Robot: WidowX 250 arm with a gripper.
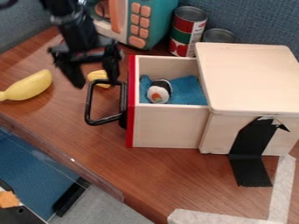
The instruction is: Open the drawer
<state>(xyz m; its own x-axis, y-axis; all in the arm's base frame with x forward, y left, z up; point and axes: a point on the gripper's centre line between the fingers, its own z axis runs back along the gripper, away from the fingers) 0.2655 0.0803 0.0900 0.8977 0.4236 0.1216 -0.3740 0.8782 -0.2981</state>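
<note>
Pale wooden drawer (pixel 166 127) with a red front panel (pixel 130 131), standing open and extending leftward from a wooden cabinet (pixel 248 78) on a brown wood-grain table (pixel 175 170). A black loop handle (pixel 105 120) projects left from the panel. Within the drawer lie a blue cloth (pixel 187 89) and a toy sushi roll (pixel 159 92), white with a black band. The black two-finger gripper (pixel 95 83) hangs at the far left, near the far end of the handle — its fingers spread apart, with nothing clasped between them. A small yellow object (pixel 98 76) lies on the table by the gripper; a yellow toy banana (pixel 29 86) lies farther left. On the far side stand a teal toy microwave (pixel 161 17) with pink buttons and two cans — a labelled one (pixel 188 28) and another (pixel 220 35) partly hidden behind the cabinet. Black tape (pixel 251 162) runs down the cabinet's near side onto the table.
</note>
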